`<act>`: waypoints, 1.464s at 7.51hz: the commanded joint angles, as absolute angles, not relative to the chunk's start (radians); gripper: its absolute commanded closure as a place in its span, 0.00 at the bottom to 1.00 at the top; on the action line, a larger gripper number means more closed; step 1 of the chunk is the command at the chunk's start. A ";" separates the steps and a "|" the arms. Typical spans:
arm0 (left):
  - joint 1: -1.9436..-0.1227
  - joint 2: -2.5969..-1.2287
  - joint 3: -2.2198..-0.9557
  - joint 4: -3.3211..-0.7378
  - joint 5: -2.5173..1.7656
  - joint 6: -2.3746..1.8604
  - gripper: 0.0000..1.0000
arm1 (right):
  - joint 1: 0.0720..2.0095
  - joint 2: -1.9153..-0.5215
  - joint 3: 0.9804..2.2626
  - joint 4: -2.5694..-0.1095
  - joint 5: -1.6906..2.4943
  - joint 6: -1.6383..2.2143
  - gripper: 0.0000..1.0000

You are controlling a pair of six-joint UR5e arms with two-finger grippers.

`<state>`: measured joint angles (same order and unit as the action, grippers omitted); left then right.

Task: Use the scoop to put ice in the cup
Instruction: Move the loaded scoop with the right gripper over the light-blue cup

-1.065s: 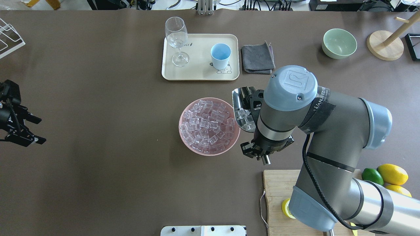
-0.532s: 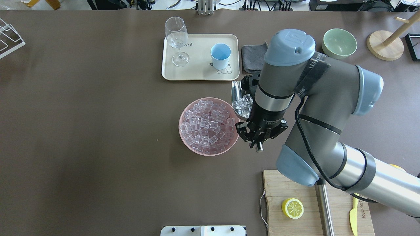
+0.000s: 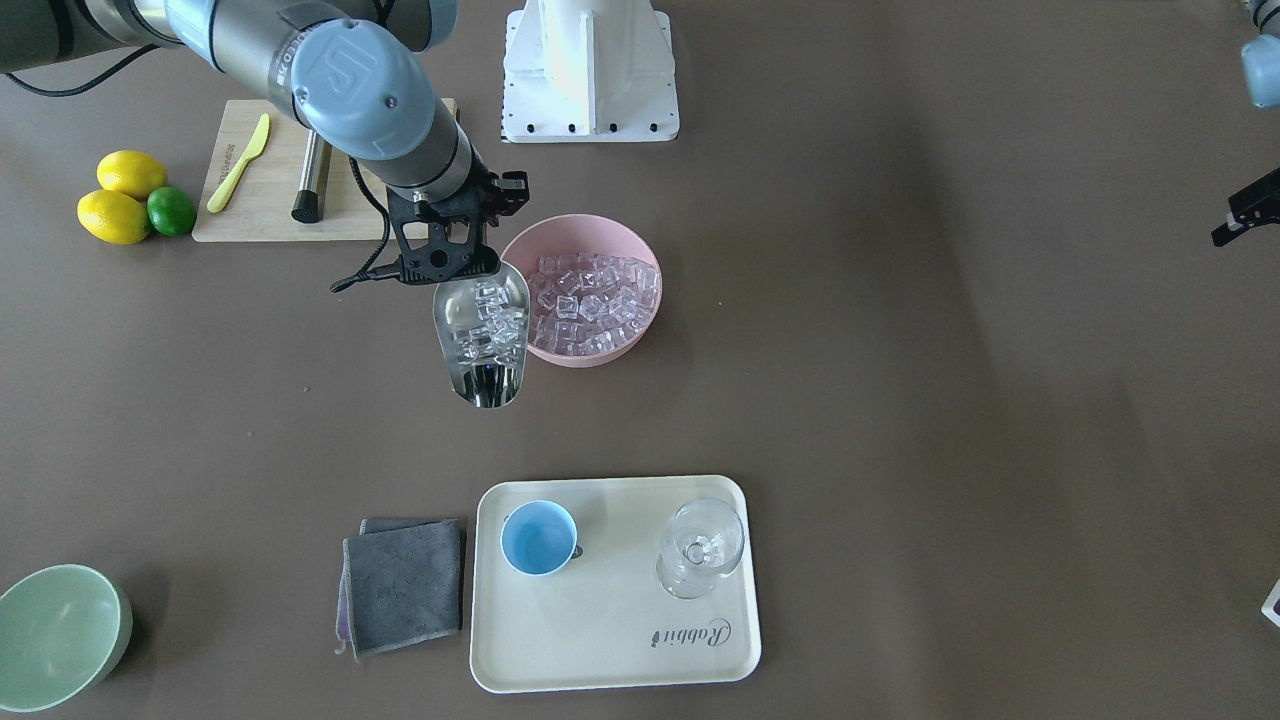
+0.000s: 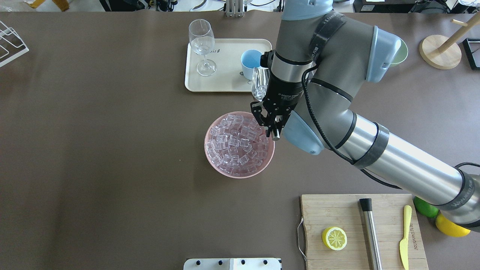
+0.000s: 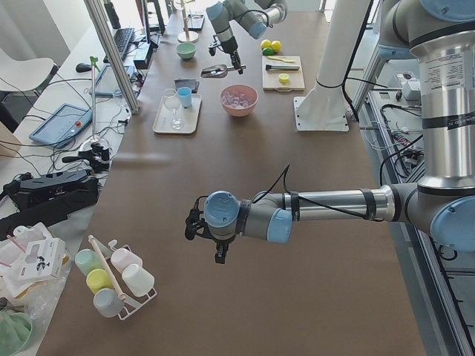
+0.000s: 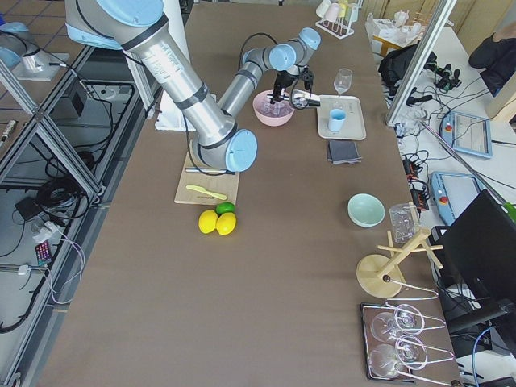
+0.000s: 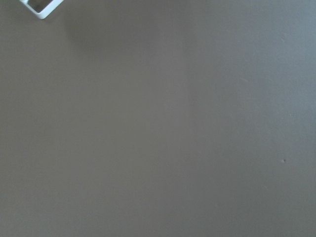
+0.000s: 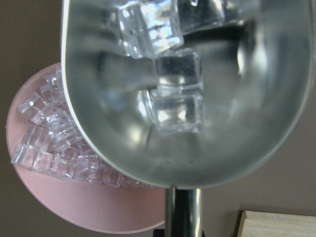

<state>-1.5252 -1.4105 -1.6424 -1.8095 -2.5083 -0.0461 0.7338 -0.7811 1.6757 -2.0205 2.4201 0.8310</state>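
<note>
My right gripper (image 3: 440, 262) is shut on the thin handle of the steel scoop (image 3: 482, 340) and holds it in the air between the pink bowl (image 3: 600, 355) and the tray (image 3: 610, 640). Several ice cubes (image 3: 490, 310) lie in the scoop's trough, also seen in the right wrist view (image 8: 177, 94). In the overhead view the scoop (image 4: 259, 84) appears just right of the light blue cup (image 4: 249, 62), which stands empty on the tray. The bowl holds many more ice cubes (image 4: 236, 144). My left gripper (image 5: 215, 241) hovers far off over bare table; it is wide open and empty.
A stemmed glass (image 4: 201, 45) stands on the tray's left part. A grey cloth (image 3: 405, 585) and a green bowl (image 3: 60, 635) lie beside the tray. A cutting board (image 4: 318, 217) holds a lemon half (image 4: 334, 238), steel cylinder (image 4: 369, 232) and plastic knife (image 4: 404, 236).
My right arm has carried the loaded scoop from beside the bowl's right rim away toward the tray and cup. The left gripper has left the overhead view.
</note>
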 commanded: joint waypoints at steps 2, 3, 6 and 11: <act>-1.589 -1.417 -1.643 -1.660 -2.456 -0.048 0.02 | 0.822 -0.608 1.369 -2.019 2.560 0.747 1.00; -1.588 -1.413 -1.643 -1.658 -2.456 -0.048 0.02 | 0.834 -0.574 1.311 -2.017 2.568 0.729 1.00; -1.589 -1.411 -1.644 -1.658 -2.457 -0.048 0.02 | 0.862 -0.525 1.180 -1.987 2.718 0.692 1.00; -1.626 -1.402 -1.652 -1.612 -2.454 -0.046 0.02 | 0.885 -0.537 1.147 -1.957 2.870 0.693 1.00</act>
